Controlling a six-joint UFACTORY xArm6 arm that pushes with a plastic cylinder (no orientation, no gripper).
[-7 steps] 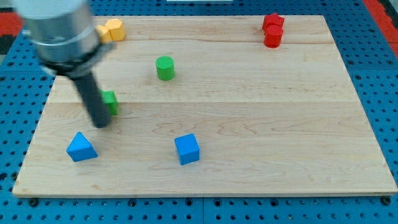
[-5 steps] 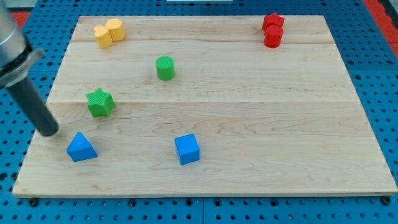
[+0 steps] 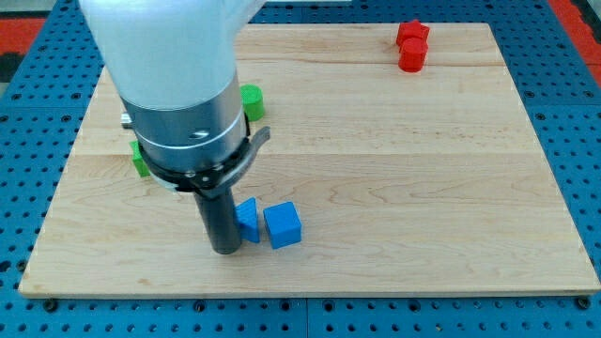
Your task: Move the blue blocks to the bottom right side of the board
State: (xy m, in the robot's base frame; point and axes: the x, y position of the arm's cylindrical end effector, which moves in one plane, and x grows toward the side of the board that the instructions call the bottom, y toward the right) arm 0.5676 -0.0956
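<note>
My tip (image 3: 224,248) rests on the board near the view's bottom, left of centre. It touches the left side of a blue block (image 3: 248,221), whose shape is partly hidden behind the rod. That block sits just left of a blue cube (image 3: 283,225). Both blue blocks lie in the lower middle of the wooden board (image 3: 423,188). The arm's large body covers the upper left of the board.
A green cylinder (image 3: 251,99) peeks out right of the arm. A green block (image 3: 139,160) shows at the arm's left edge. Two red blocks (image 3: 412,44) stand at the view's top right. Blue pegboard (image 3: 573,113) surrounds the board.
My tip has swept from the board's left edge to the right. It has pushed the blue triangular block rightward until it sits close to the blue cube. The arm now hides the yellow blocks.
</note>
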